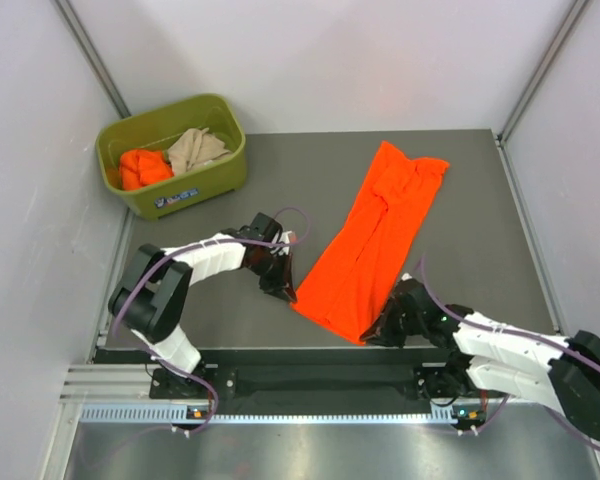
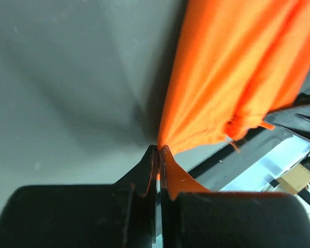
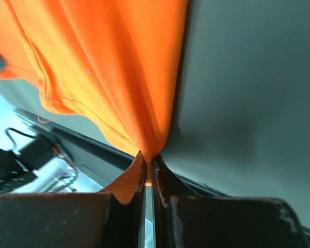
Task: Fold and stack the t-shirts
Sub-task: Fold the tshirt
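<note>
A bright orange t-shirt lies in a long folded strip slanting from the table's back right toward the near edge. My left gripper is shut on the near left corner of its hem, the cloth pinched at the fingertips. At the near right corner my right gripper is shut on the hem as well, orange fabric rising from its closed tips. Two more t-shirts, an orange one and a beige-tan one, lie crumpled in the bin.
An olive-green plastic bin stands at the back left, on the table's corner. The grey tabletop ends at a black rail near the arm bases. White walls close in on both sides.
</note>
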Controlling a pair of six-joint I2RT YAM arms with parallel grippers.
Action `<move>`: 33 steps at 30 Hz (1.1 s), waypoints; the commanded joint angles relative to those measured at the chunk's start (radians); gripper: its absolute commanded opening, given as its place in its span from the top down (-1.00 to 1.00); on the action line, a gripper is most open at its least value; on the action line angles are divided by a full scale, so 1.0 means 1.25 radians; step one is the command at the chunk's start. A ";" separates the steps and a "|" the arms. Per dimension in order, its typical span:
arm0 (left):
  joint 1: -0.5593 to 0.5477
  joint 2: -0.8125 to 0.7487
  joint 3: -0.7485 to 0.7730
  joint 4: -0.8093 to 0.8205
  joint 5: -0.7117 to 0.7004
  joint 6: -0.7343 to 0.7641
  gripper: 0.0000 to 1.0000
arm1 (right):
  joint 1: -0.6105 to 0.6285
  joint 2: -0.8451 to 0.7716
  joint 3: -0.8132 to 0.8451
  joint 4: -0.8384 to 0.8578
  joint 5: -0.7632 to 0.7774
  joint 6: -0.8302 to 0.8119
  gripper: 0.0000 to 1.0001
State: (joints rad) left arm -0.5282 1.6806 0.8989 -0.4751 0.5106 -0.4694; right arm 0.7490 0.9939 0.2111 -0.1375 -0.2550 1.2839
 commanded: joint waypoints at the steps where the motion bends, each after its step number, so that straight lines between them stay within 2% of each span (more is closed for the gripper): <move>1: -0.002 -0.084 -0.001 -0.027 -0.001 -0.001 1.00 | 0.035 -0.062 0.021 -0.177 0.046 -0.038 1.00; 6: -0.002 -0.101 0.098 -0.064 -0.001 -0.034 1.00 | 0.007 -0.152 0.058 -0.259 0.069 -0.028 1.00; 8: -0.002 -0.054 0.188 -0.074 0.006 -0.040 1.00 | -0.068 -0.156 0.096 -0.284 0.059 -0.066 1.00; 9: -0.002 -0.028 0.225 -0.093 0.009 -0.045 1.00 | -0.142 -0.152 0.114 -0.314 0.054 -0.134 1.00; 11: -0.002 0.056 0.344 -0.106 0.021 -0.050 1.00 | -0.239 -0.117 0.174 -0.344 0.010 -0.223 1.00; 12: -0.002 0.089 0.382 -0.110 0.023 -0.056 1.00 | -0.334 -0.096 0.195 -0.359 -0.007 -0.317 1.00; 15: -0.001 0.213 0.555 -0.127 0.047 -0.074 1.00 | -0.467 0.024 0.309 -0.409 -0.029 -0.486 1.00; 18: -0.001 0.332 0.727 -0.141 0.047 -0.086 1.00 | -0.553 0.153 0.424 -0.419 -0.062 -0.584 1.00; 19: -0.001 0.394 0.819 -0.162 0.050 -0.088 1.00 | -0.566 0.207 0.481 -0.423 -0.071 -0.600 1.00; 23: 0.003 0.504 0.968 -0.147 0.064 -0.125 1.00 | -0.593 0.328 0.616 -0.446 -0.095 -0.667 1.00; 24: 0.006 0.526 0.978 -0.131 0.077 -0.136 1.00 | -0.623 0.365 0.654 -0.452 -0.104 -0.675 1.00; 33: 0.013 0.591 1.006 0.019 0.111 -0.210 1.00 | -0.684 0.498 0.743 -0.428 -0.146 -0.726 1.00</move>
State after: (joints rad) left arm -0.5175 2.4187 2.1136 -0.5652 0.6182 -0.6876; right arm -0.0750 1.5806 1.0702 -0.6743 -0.4034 0.4301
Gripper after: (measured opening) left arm 0.019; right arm 0.014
